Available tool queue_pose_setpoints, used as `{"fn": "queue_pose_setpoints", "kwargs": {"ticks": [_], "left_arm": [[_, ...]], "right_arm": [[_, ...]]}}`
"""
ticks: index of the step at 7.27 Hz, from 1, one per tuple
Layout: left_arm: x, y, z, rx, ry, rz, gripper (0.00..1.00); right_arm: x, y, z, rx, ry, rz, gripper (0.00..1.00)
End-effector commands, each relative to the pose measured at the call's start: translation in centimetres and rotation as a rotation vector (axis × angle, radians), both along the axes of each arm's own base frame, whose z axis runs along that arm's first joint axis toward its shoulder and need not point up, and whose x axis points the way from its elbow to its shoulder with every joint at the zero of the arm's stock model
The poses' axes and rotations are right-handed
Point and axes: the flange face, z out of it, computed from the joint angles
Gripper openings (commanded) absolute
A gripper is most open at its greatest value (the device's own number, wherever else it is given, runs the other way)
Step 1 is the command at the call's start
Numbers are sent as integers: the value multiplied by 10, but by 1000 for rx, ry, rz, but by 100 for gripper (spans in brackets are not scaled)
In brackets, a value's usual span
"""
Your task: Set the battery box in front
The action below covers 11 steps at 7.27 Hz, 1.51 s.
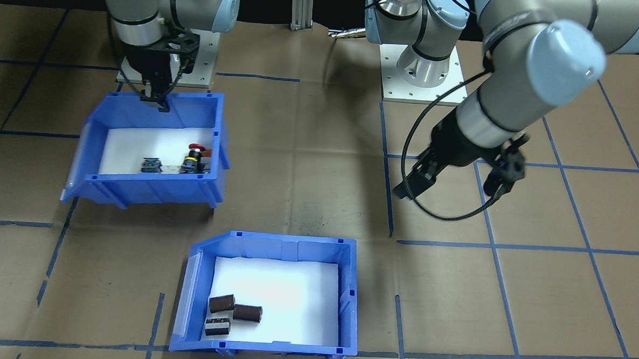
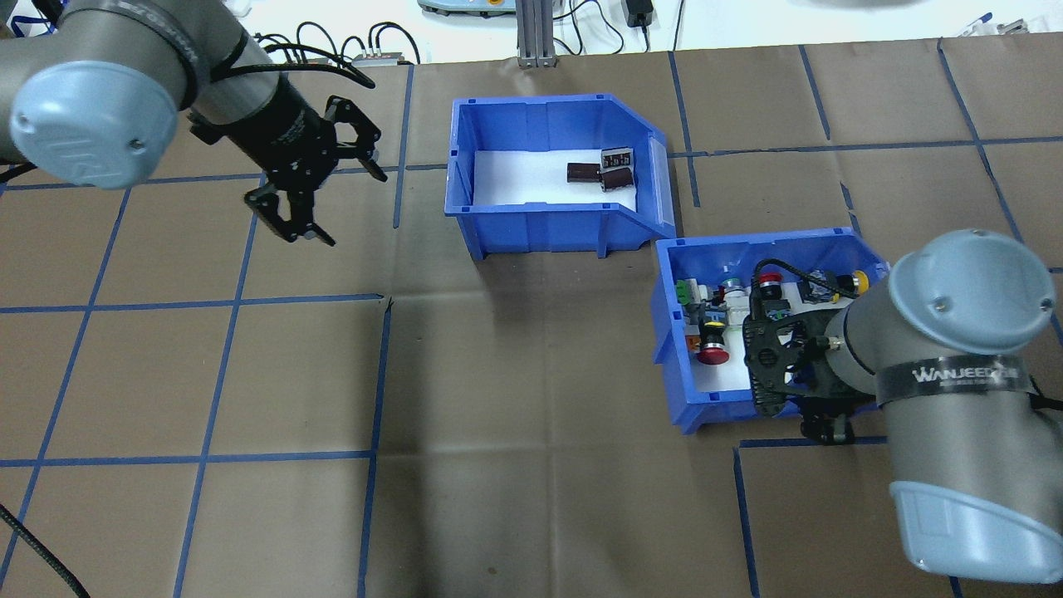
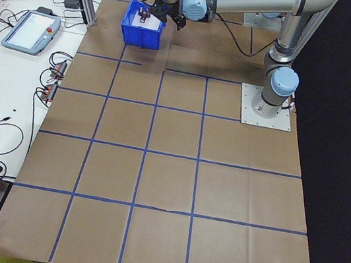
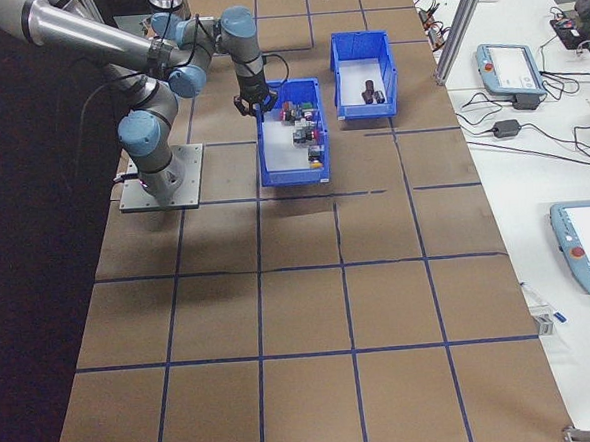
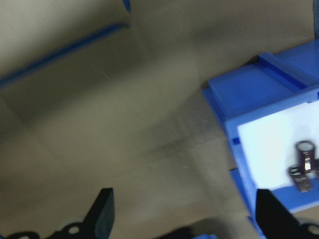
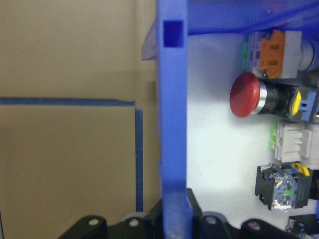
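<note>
Overhead exterior view, item list.

1. Battery box point(image 2: 548, 212): blue bin, sloped cut-away side, white foam liner, three dark-brown cells point(image 2: 602, 173) lying loose at the cut-away end. Stands on the worktop point(image 2: 515, 415) at the far side from the robot, near the operators' edge. No hand touches it.

2. Switch bin point(image 2: 677, 332): same-sized blue bin holding red, yellow and orange push-buttons. Sits nearer the robot and to its right, one corner just beside the battery box.

3. Right hand point(image 6: 172, 219): fingers either side of the switch bin's near wall point(image 6: 172, 124), pinching it, one inside and one outside, as the right wrist view shows.

4. Left hand point(image 2: 292, 212): fingers spread, holding nothing, hanging above bare worktop well apart from the battery box, on its closed-wall side.

Handling note, as judgement: the battery box appears to sit ahead of the switch bin already, so the step in hand looks like settling the switch bin behind it. Keep that bin level so the buttons do not slide, lower it flat, and keep it off the neighbouring corner. Should the battery box need shifting, grip a straight wall, not the sloped side, and move slowly; the cells will roll.
</note>
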Motion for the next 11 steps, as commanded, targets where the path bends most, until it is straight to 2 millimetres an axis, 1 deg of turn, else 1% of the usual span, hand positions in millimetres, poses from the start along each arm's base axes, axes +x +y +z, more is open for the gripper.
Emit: {"fn": "queue_pose_setpoints", "kwargs": {"ticks": [1,2,3,4,5,6,7,8,9,11], "left_arm": [[36,32,53,-113,-162,-590,98],[34,42,68,-167,-175,-763,99],[29,57,79,-189,-178,-796,99],[27,64,83,-189,-179,-801,99],[25,74,94,-212,-186,-804,99],[24,78,96,-219,-188,-806,99],[23,80,98,-224,-188,-806,99],[24,77,93,-215,-186,-811,99],[24,74,90,-209,-181,-812,99],[24,83,95,-213,-195,-812,99]], "right_arm": [[57,25,1,-7,-17,-10,5],[79,35,2,-32,-30,-5,5],[97,39,-1,-43,-34,11,5],[115,35,-2,-36,-33,-3,4],[140,32,-2,-25,-29,3,5],[164,32,-6,-27,12,30,4],[189,37,-12,-45,15,39,4],[205,39,-26,-50,11,36,4],[209,40,-35,-36,16,12,5],[209,40,-43,-20,24,-31,5]]}}
